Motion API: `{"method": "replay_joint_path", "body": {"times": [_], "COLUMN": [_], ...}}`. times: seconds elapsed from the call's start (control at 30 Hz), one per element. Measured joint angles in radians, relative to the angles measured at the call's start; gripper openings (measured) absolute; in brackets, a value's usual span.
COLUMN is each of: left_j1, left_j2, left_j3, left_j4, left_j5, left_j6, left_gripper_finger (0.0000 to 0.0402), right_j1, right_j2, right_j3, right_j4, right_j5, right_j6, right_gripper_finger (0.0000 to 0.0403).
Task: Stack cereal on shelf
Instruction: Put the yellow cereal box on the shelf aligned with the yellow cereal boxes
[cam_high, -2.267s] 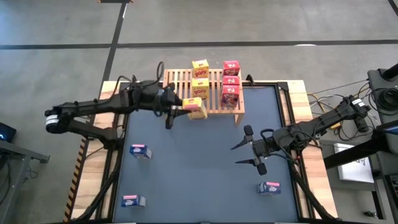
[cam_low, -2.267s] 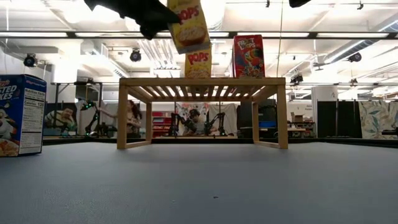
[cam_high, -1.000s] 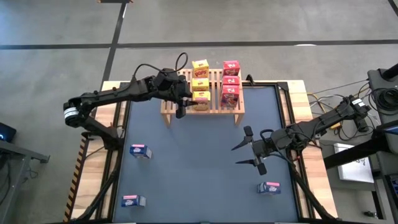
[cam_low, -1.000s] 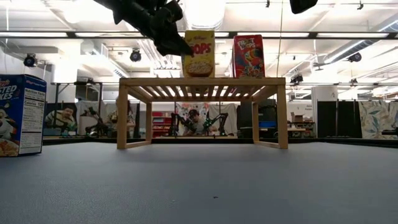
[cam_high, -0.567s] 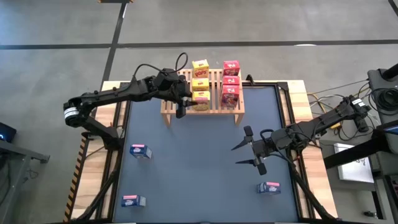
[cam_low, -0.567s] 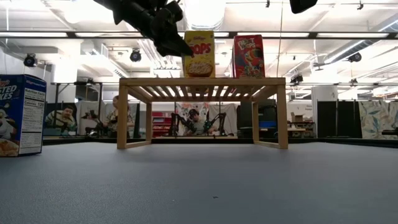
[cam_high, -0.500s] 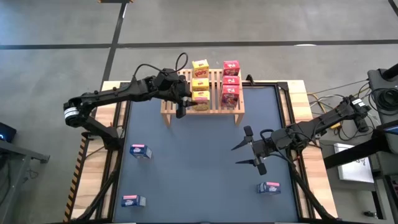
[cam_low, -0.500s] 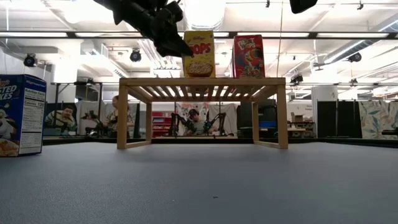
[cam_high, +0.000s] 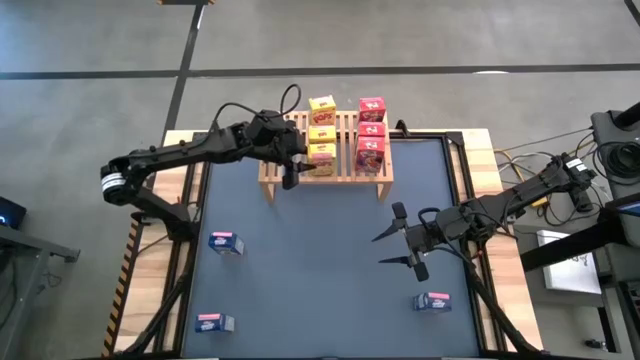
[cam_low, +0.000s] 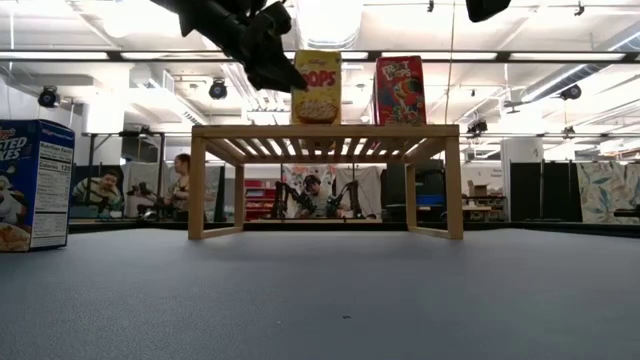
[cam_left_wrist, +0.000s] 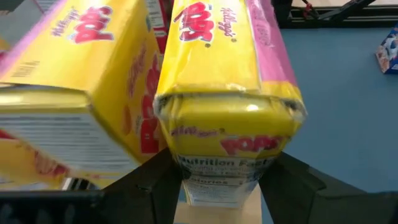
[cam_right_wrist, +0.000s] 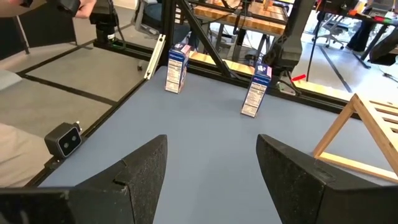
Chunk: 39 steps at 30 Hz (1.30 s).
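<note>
Three yellow boxes (cam_high: 322, 133) and three red boxes (cam_high: 371, 130) stand on shelf (cam_high: 343, 176), at 12 o'clock on desk (cam_high: 320, 270). Red row at 3 o'clock of yellow row. Left fingers (cam_high: 292, 162) sit either side of nearest yellow box (cam_left_wrist: 227, 93), at its 9 o'clock. Cannot tell if squeezing or let go. Right fingers (cam_high: 388, 250) spread wide, holding nothing, at 3 o'clock over desk. Three blue boxes on desk: 9 o'clock (cam_high: 225, 242), 8 o'clock (cam_high: 212, 323), 4 o'clock (cam_high: 433, 301).

Yellow boxes (cam_high: 321, 153) w/ red print; red boxes (cam_high: 370, 152); blue boxes (cam_high: 224, 242); light wood shelf (cam_high: 345, 174)
</note>
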Motion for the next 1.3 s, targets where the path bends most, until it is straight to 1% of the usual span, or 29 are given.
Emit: {"method": "replay_joint_path", "body": {"times": [0.3,0.5,0.7,1.1,1.3], "left_j1": [0.0,0.0,0.0,0.0,0.0], "left_j2": [-0.016,-0.014,-0.014,-0.013,-0.013], "left_j3": [0.0,0.0,0.0,-0.002,-0.002], "left_j4": [-0.014,0.007,0.037,0.039,0.069], "left_j5": [-0.01,-0.009,0.035,0.036,0.046], "left_j6": [-0.004,-0.004,-0.005,-0.018,-0.018], "left_gripper_finger": [0.0176,0.0176,0.0176,0.0176,0.0176], "right_j1": [0.0,0.0,0.0,0.0,0.0], "right_j2": [0.0,0.0,0.0,0.0,0.0], "right_j3": [0.0,0.0,0.0,0.0,0.0], "right_j4": [0.001,0.022,0.024,0.024,0.024], "right_j5": [0.0,0.0,0.0,0.0,0.0], "right_j6": [-0.001,-0.003,-0.01,-0.01,-0.01], "right_gripper_finger": [0.0237,0.0237,0.0237,0.0237,0.0237]}}
